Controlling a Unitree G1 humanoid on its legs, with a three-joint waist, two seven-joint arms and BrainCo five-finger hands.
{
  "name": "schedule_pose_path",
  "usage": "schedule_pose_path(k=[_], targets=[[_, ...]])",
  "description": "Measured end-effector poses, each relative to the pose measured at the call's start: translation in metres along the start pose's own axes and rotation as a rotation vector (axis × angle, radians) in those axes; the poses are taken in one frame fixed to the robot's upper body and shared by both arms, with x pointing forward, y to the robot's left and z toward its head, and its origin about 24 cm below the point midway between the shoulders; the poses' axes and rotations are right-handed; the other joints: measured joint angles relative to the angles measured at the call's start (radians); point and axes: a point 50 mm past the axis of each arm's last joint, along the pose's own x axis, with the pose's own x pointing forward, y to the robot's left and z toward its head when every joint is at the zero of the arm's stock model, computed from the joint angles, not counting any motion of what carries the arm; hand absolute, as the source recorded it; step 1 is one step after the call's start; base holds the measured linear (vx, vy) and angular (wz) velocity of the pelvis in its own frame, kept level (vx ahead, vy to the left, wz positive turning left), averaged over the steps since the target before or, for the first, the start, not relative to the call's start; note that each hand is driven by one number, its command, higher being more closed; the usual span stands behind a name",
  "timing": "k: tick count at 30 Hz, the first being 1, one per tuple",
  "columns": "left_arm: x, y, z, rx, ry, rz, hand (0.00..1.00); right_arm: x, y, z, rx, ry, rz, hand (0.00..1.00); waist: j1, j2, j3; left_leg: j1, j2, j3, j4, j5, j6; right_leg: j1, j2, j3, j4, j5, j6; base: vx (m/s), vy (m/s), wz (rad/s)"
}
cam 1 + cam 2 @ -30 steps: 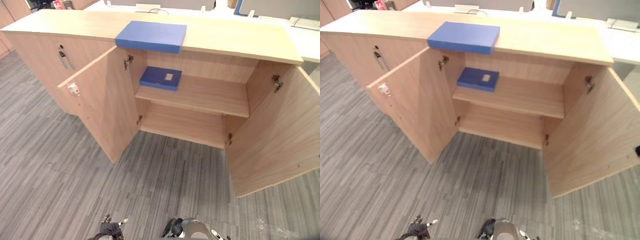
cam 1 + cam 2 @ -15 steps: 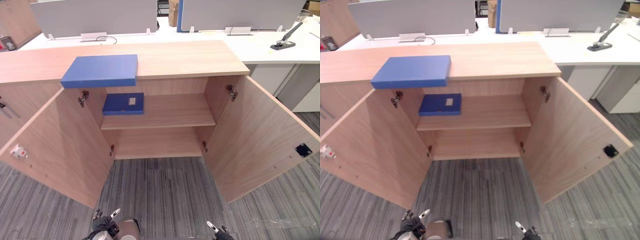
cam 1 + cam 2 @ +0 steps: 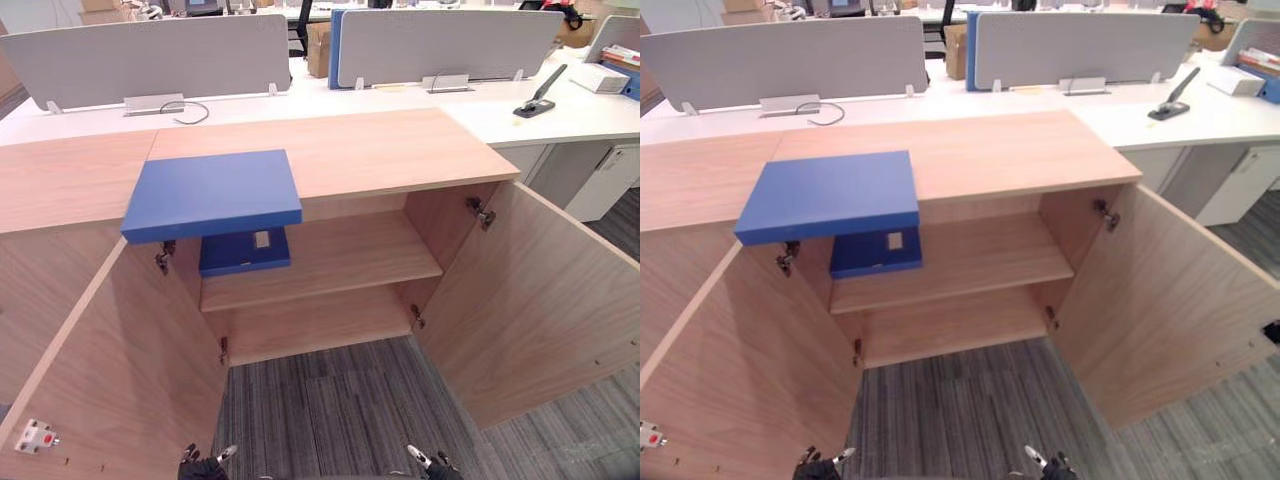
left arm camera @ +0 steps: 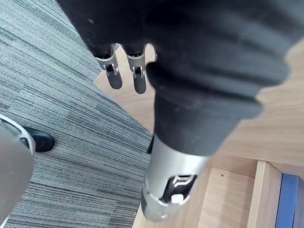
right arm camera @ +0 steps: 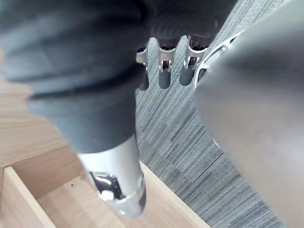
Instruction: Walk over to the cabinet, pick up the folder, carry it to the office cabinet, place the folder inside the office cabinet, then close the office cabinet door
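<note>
In the left eye view we stand before the open cabinet (image 3: 320, 322). The blue folder (image 3: 212, 193) lies flat on its worktop (image 3: 400, 150), with its near edge jutting past the front. Directly below, a second blue folder (image 3: 243, 255) rests on the upper shelf (image 3: 350, 260). The left robot hand (image 3: 203, 466) and right robot hand (image 3: 430, 464) hang low over the carpet (image 3: 330, 410), well apart from the folder. We judge that the walk-up is about done and the pick-up not yet begun. Next, both arms need to rise to that overhanging edge.

In the right eye view the left door (image 3: 740, 370) and right door (image 3: 1160, 300) stand wide open, flanking our path. The left one looks likelier to be clipped. Grey dividers (image 3: 790, 50) and a black stapler-like tool (image 3: 1172, 95) sit on the white worktop behind (image 3: 940, 98), out of the way.

The left wrist view shows straight, relaxed fingers (image 4: 114, 78) holding nothing, with a wood panel beyond.

The right wrist view shows the same: fingers (image 5: 164, 71) extended and empty above the carpet.
</note>
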Motion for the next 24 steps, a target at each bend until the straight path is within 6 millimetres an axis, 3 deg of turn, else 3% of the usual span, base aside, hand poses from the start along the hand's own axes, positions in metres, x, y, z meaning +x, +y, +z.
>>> schedule_pose_path(k=[3, 5, 6, 10, 12, 14, 15, 17, 19, 22, 23, 24], targets=[[0.000, -0.002, -0.001, -0.006, 0.004, -0.010, 0.00, 0.000, 0.006, 0.001, -0.023, -0.004, 0.030, 0.00, -0.015, 0.008, 0.009, 0.015, 0.031, -0.028, -0.005, -0.015, -0.012, -0.012, 0.095, 0.004, -0.140, -0.039, 0.005, -0.01, -0.129, 0.12], [0.001, -0.003, 0.001, -0.008, -0.001, -0.013, 0.00, 0.000, 0.007, 0.001, -0.026, -0.001, 0.040, 0.00, -0.016, -0.006, 0.021, 0.014, 0.035, -0.045, 0.014, -0.026, -0.036, 0.001, 0.137, 0.028, -0.244, -0.042, 0.008, -0.02, -0.217, 0.23], [-0.002, -0.007, -0.004, -0.029, 0.013, -0.018, 0.00, 0.001, 0.005, 0.004, -0.021, -0.008, 0.038, 0.00, -0.014, 0.016, 0.014, 0.015, 0.051, -0.053, 0.018, -0.025, -0.051, 0.012, 0.160, 0.006, -0.268, -0.052, 0.002, 0.03, -0.208, 0.25], [-0.003, -0.006, -0.004, -0.104, 0.003, 0.003, 0.00, 0.001, 0.006, 0.004, -0.036, -0.004, 0.043, 0.00, -0.012, 0.019, 0.017, 0.013, 0.107, -0.117, 0.024, -0.018, -0.099, 0.074, 0.208, -0.096, -0.318, -0.056, -0.022, 0.10, -0.237, 0.50], [-0.004, -0.004, -0.006, -0.143, 0.005, 0.017, 0.00, 0.001, 0.007, 0.004, -0.044, 0.000, 0.047, 0.00, -0.009, 0.019, 0.016, 0.002, 0.128, -0.140, 0.071, -0.045, -0.107, 0.107, 0.219, -0.131, -0.339, -0.056, -0.023, 0.08, -0.075, 0.37], [-0.005, 0.000, -0.007, -0.207, 0.004, 0.041, 0.00, 0.002, 0.011, 0.005, -0.059, -0.001, 0.061, 0.00, -0.004, 0.020, 0.016, -0.068, 0.153, -0.152, 0.221, -0.114, -0.123, 0.138, 0.238, -0.165, -0.365, -0.060, -0.029, 0.10, -0.007, 0.40], [-0.005, 0.001, -0.006, -0.226, 0.002, 0.050, 0.00, 0.002, 0.011, 0.005, -0.059, -0.002, 0.060, 0.00, -0.004, 0.021, 0.015, -0.100, 0.162, -0.151, 0.284, -0.134, -0.119, 0.141, 0.245, -0.166, -0.370, -0.060, -0.030, 0.08, 0.069, 0.25], [-0.004, 0.005, -0.005, -0.280, 0.002, 0.077, 0.00, 0.002, 0.011, 0.004, -0.047, 0.006, 0.058, 0.00, 0.013, 0.022, 0.020, -0.243, 0.210, -0.120, 0.566, -0.156, -0.109, 0.160, 0.261, -0.167, -0.371, -0.064, -0.030, 0.12, 0.103, 0.04], [-0.004, 0.006, -0.003, -0.312, 0.001, 0.086, 0.00, 0.001, 0.010, 0.002, -0.021, 0.012, 0.049, 0.00, 0.019, 0.028, 0.036, -0.267, 0.261, -0.053, 0.671, -0.156, -0.109, 0.196, 0.277, -0.168, -0.389, -0.064, -0.029, 0.16, 0.103, 0.02], [-0.002, 0.004, 0.003, -0.287, -0.013, 0.049, 0.00, 0.001, 0.012, 0.000, 0.011, 0.020, 0.040, 0.00, 0.038, 0.008, 0.033, -0.272, 0.254, -0.020, 0.692, -0.142, -0.090, 0.221, 0.260, -0.166, -0.433, -0.047, -0.021, 0.12, 0.101, 0.05], [-0.001, 0.003, 0.005, -0.349, -0.013, 0.031, 0.00, 0.002, 0.014, 0.002, 0.022, 0.015, 0.037, 0.00, 0.041, 0.001, 0.040, -0.265, 0.230, -0.021, 0.627, -0.195, -0.076, 0.222, 0.240, -0.165, -0.432, -0.042, -0.015, 0.06, 0.115, 0.07], [-0.001, 0.001, 0.004, -0.382, -0.007, 0.023, 0.00, 0.002, 0.012, 0.004, 0.022, 0.009, 0.033, 0.00, 0.037, 0.012, 0.040, -0.263, 0.222, -0.028, 0.558, -0.187, -0.075, 0.219, 0.237, -0.165, -0.429, -0.040, -0.012, 0.06, 0.141, 0.18]])
